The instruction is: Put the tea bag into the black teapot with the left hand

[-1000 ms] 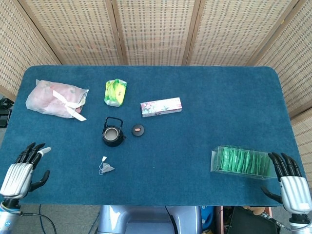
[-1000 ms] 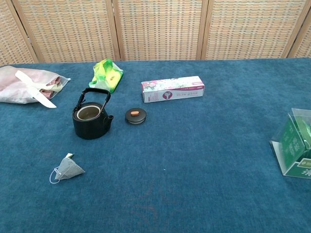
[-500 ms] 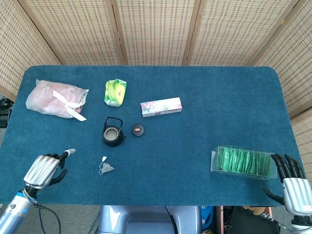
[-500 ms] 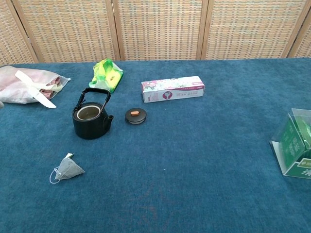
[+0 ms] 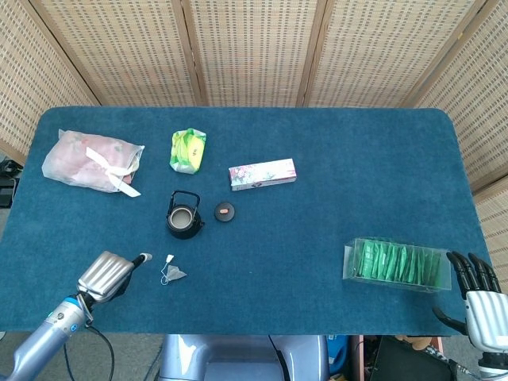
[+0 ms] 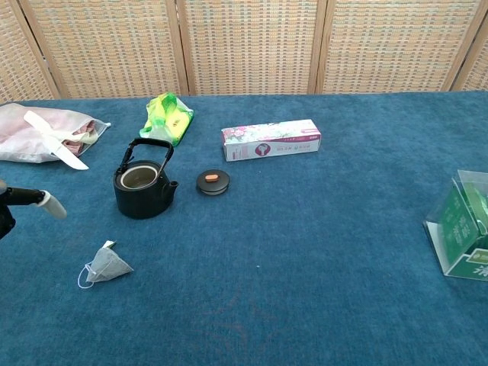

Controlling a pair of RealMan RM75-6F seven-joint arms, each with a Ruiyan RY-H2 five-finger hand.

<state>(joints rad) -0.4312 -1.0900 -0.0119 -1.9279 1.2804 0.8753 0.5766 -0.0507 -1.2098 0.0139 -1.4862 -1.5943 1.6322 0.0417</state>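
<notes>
Our left hand (image 5: 107, 272) holds nothing — one finger pointing out, the rest curled — near the tea bag (image 5: 172, 272), which lies on the table (image 5: 317, 238) before the open teapot (image 5: 182, 216). Our right hand (image 5: 479, 295) idles with fingers spread, empty.

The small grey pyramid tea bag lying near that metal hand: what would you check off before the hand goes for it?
1. Grey pyramid tea bag lies free on the blue cloth table, its string and tag beside it: ok.
2. Left hand holds nothing and sits just left of the bag, not touching it: ok.
3. Black cast-iron teapot stands upright with its mouth uncovered: ok.
4. Its small round lid rests on the table to the right, out of the way: ok.
5. Teapot handle is raised over the opening, may hinder the drop: cannot tell.
6. Right hand is parked at the table's near right corner, away from the path: ok.
</notes>
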